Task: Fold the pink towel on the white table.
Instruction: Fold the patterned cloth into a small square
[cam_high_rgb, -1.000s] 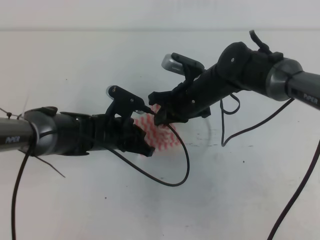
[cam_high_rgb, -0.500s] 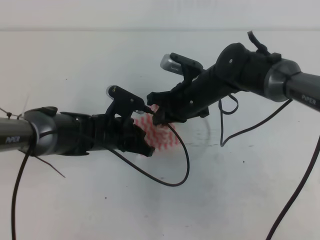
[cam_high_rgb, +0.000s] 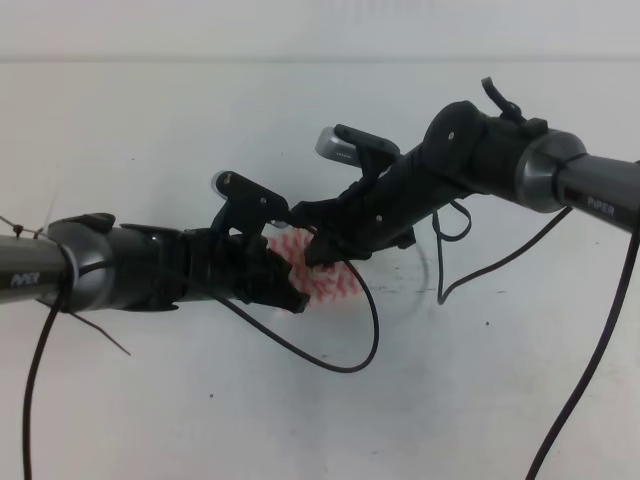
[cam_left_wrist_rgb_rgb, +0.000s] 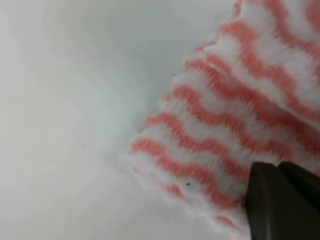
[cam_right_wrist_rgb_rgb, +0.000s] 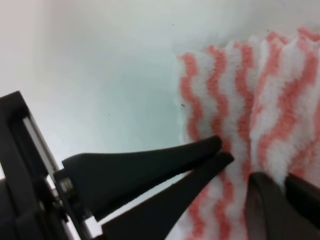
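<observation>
The pink towel (cam_high_rgb: 333, 280) lies bunched on the white table (cam_high_rgb: 150, 400), mostly hidden under the two arms. My left gripper (cam_high_rgb: 297, 298) reaches in from the left and sits at the towel's near-left edge. In the left wrist view its fingers (cam_left_wrist_rgb_rgb: 265, 200) are pressed together on the striped cloth (cam_left_wrist_rgb_rgb: 225, 125). My right gripper (cam_high_rgb: 312, 252) comes from the right onto the towel's far side. Its dark fingertips (cam_right_wrist_rgb_rgb: 265, 205) are pinched on the cloth (cam_right_wrist_rgb_rgb: 260, 100). The left gripper's long fingers (cam_right_wrist_rgb_rgb: 200, 150) also show there, tips together at the towel's edge.
A black cable (cam_high_rgb: 372, 335) loops over the table just in front of the towel. Another cable (cam_high_rgb: 445, 270) hangs down from the right arm. Bare white tabletop (cam_left_wrist_rgb_rgb: 60, 100) surrounds the cloth on all sides.
The right arm has shifted slightly left and lower over the towel. The visible part of the cloth looks narrower. The left arm has stayed put.
</observation>
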